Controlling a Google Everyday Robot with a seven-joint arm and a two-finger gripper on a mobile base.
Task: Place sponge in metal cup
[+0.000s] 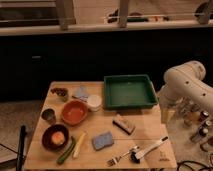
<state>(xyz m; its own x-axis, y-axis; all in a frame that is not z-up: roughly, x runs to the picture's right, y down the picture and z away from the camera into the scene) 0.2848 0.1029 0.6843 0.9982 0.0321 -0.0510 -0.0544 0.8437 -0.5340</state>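
The sponge [102, 140] is a blue-grey pad lying flat near the front middle of the wooden table [150, 131]. The metal cup [48, 116] is small and dull grey and stands upright at the table's left edge, beside an orange bowl [74, 112]. My gripper [164, 113] hangs from the white arm [186, 85] at the table's right edge, next to the green tray's right corner. It is far to the right of both the sponge and the cup, and it holds nothing that I can see.
A green tray [129, 91] sits at the back right. A white cup [93, 102], a crumpled cloth [81, 92], a brown block [123, 124], a dark bowl with an orange fruit [55, 137], a green vegetable [65, 151], a fork [120, 157] and a white-handled brush [150, 148] lie around the sponge.
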